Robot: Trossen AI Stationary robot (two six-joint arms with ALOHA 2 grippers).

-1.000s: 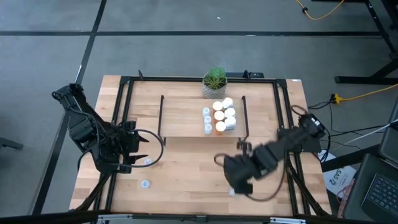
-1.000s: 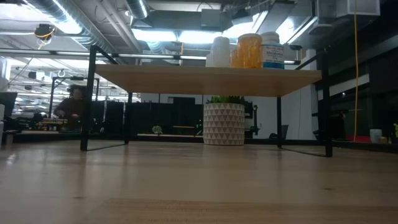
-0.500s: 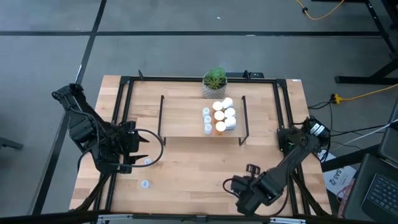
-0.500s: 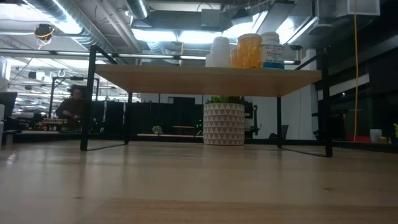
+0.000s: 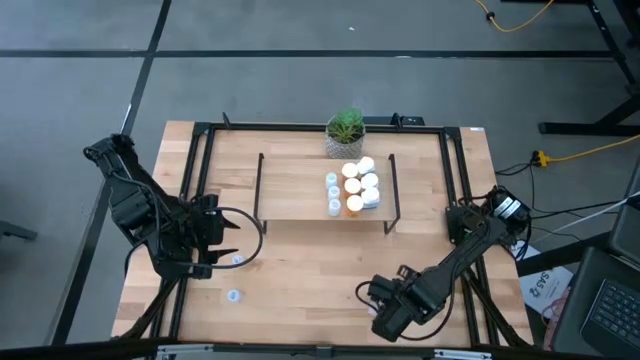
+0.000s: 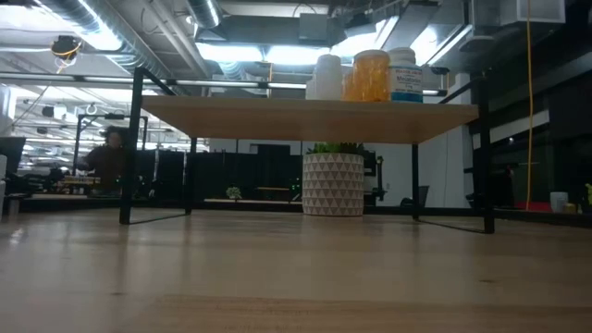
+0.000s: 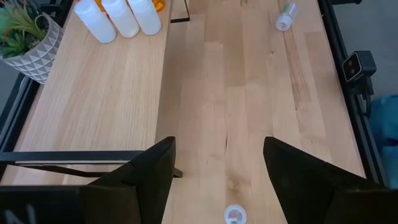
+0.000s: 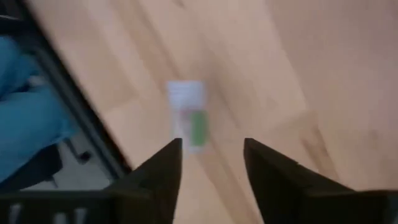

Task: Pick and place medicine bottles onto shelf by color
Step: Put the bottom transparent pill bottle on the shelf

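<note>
Several medicine bottles [image 5: 352,186], white, orange and pale clear, stand upright on the shelf [image 5: 300,195]; the low view shows three of them [image 6: 373,76]. Two small clear bottles [image 5: 237,259] [image 5: 232,295] stand on the table at the near left. My left gripper [image 7: 217,149] hovers open over one of them [image 7: 234,214]. My right gripper [image 8: 212,146] is open, pointing down over the near edge. A small bottle with a green label [image 8: 189,118] lies on its side just beyond one fingertip, outside the gap.
A potted green plant [image 5: 345,132] stands behind the shelf. Black frame rails [image 5: 195,170] run along the table's left, right and far sides. A small black camera [image 7: 357,64] sits at the near edge. A person [image 6: 109,162] is far off in the room.
My right gripper has swung toward the table's near edge and come down, rolling about its own axis. It now stands over the lying bottle, which has kept its place. The left arm has kept still.
</note>
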